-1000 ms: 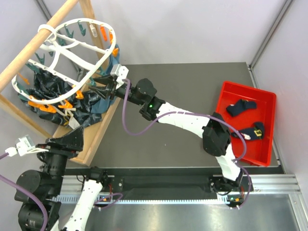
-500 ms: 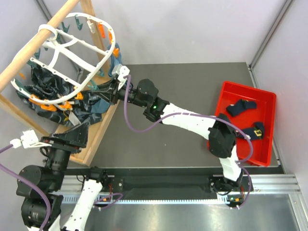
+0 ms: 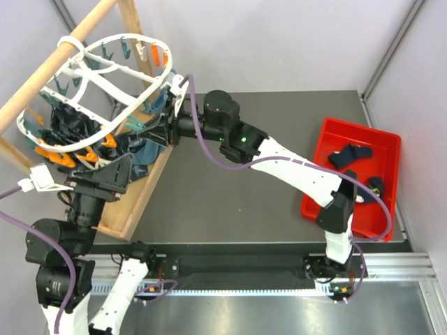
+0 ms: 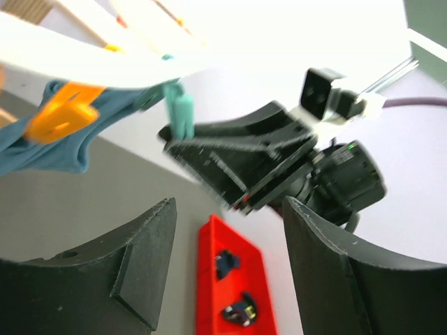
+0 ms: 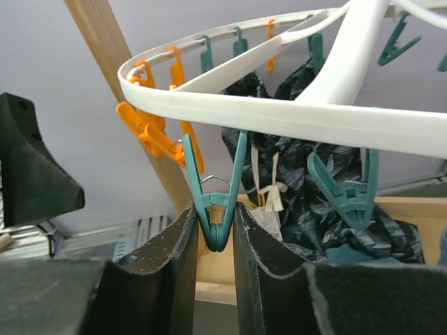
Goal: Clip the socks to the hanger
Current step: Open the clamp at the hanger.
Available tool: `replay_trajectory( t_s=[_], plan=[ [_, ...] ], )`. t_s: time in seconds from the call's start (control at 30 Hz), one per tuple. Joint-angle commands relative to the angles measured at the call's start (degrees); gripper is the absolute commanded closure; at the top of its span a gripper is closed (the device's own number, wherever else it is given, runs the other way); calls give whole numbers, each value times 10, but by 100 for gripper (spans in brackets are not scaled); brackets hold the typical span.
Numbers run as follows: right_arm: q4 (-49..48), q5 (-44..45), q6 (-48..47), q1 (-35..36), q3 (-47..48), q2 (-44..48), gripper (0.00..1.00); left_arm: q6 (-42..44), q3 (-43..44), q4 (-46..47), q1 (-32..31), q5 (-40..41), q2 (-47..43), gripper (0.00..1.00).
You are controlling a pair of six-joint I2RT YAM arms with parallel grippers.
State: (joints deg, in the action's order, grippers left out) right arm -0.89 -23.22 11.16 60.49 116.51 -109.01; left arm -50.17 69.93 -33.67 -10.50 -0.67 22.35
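The right arm has risen a little at the hanger (image 5: 293, 118), which has swung back level, and the left arm has lifted beneath its near rim! Right hand (image 5: 213, 208) now: fingers drawn in to a narrow slot around the lower end of a teal clip (image 5: 211, 230) dangling from the hanger's rim, and they appear to press on it from both sides. Left hand (image 4: 227, 206) sits below the hanger with its fingers spread wide, nothing between them. And the socks (image 3: 349, 155)? Not in play yet. They lie in the red bin (image 3: 380, 218) on the tabletop (image 3: 265, 209), well apart from the hanger, out to its right. Those socks look small, soft and very light, so expect them to droop and fold the moment they're lifted. The cuff edge is the spot to pinch, I'd say, leaving a free hem to feed into the clip's mouth. The clip looks like stiff, springy plastic, and the hanger hangs loose off the wooden pole (image 3: 49, 66), so any push could set it swaying.
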Motion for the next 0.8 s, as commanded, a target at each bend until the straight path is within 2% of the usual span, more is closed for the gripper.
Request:
replay_trajectory(
  t_s=[0.0,0.07,0.13,0.23,0.37,0.4,0.53,0.63,0.77],
  plan=[
    [62,-61,40,2,28,14,100,-69,-10,91,0,-1,16,33],
    [62,-60,43,2,28,13,100,-108,-11,99,0,25,28,33],
    [60,-54,38,2,26,15,100,-130,2,92,0,36,41,37],
    [55,-38,8,4,18,22,100,-140,66,14,0,60,84,45],
    [56,1,-59,5,10,24,100,-129,150,-82,1,54,155,46],
    [55,16,-69,5,8,23,100,-131,179,-130,1,54,167,46],
    [32,48,-125,5,-11,22,100,-136,230,-209,1,42,226,45],
    [18,78,-155,6,-18,19,100,-121,288,-290,1,71,290,48],
    [-24,131,-189,6,-51,26,100,-106,361,-347,1,102,342,48]
  ],
)
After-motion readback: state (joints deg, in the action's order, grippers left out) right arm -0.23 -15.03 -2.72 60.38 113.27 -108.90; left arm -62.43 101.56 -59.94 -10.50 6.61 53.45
